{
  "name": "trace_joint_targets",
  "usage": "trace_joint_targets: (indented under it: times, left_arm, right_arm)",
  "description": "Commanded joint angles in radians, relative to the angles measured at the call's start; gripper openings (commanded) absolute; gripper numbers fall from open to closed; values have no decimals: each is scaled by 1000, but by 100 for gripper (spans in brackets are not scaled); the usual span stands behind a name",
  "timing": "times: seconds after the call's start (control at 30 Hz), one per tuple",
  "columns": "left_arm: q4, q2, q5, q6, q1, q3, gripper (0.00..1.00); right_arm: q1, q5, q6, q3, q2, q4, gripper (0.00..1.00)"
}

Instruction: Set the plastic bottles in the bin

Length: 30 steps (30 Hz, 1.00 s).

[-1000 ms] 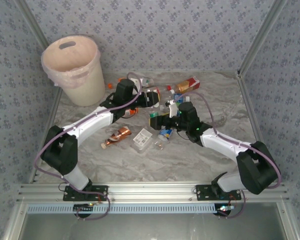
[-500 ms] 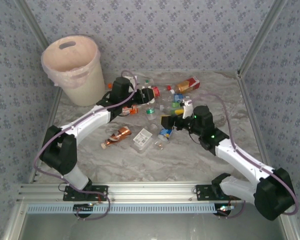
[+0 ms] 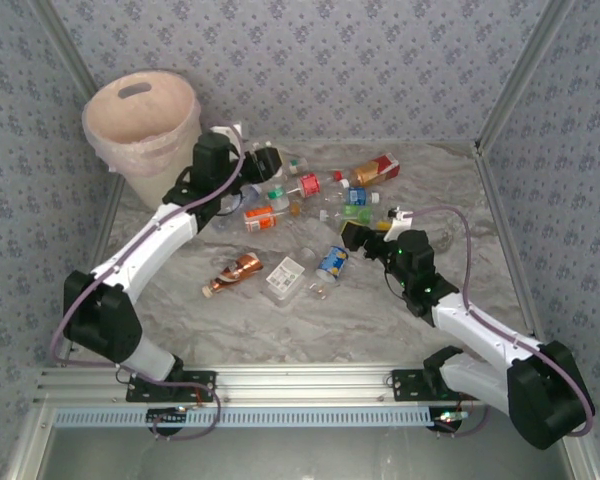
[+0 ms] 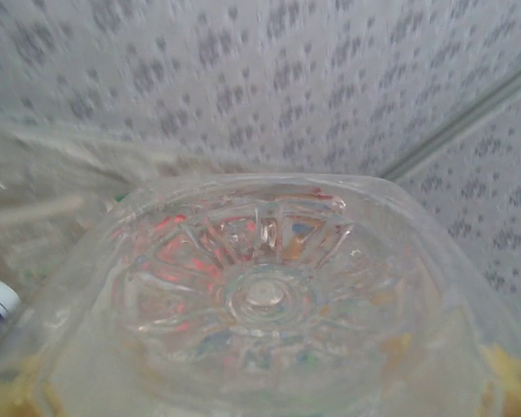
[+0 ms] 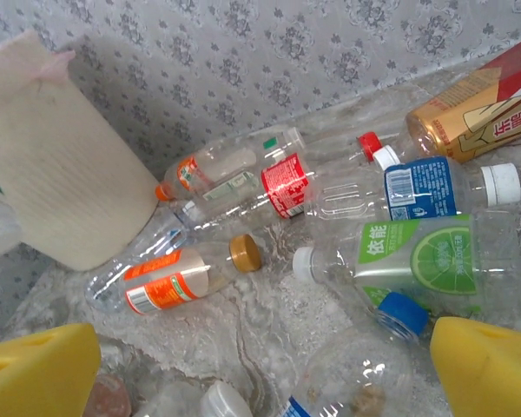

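1 clear bottle (image 4: 265,295) clenched in left gripper (image 3: 264,162), bin (image 3: 175,172) at its 9 o'clock; right gripper (image 3: 351,236) released above loose bottles (image 5: 282,187). Likely light, thin-walled, slippery, crushable: take mid-body, gently.

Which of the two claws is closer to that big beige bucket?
The left. The left gripper, shut on a clear bottle, hangs beside the bin; the right gripper, open, sits by the bottle pile, farther off.

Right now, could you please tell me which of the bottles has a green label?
The white-capped bottle with the lime picture, lying below the blue-labelled bottle in the right wrist view; neighbouring labels are blue, red or orange.
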Motion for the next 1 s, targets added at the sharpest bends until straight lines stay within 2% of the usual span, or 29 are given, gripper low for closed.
trace_joint_targets:
  times: [0.0,0.17,0.4,0.5,0.63,0.77,0.97]
  left_arm:
    - [79,-61,-104,52,25,34,58]
    - [108,-66,-132,144,65,121,58]
    - [115,-25,-284,453,82,291,58]
    - [94,12,-330,535,128,375,59]
    - [-7,85,-330,569,222,513,59]
    - [-83,145,-315,577,315,577,59]
    - [-92,198,-186,614,442,593,59]
  right_arm:
    - [-2,48,28,-8,1,95,100]
    - [-5,66,27,7,-8,79,100]
    - [0,126,35,-16,-37,115,100]
    - [0,132,42,-18,-45,107,100]
    - [1,124,46,-17,-44,111,100]
    - [1,108,49,-11,-47,112,100]
    - [3,101,51,-3,-44,98,100]
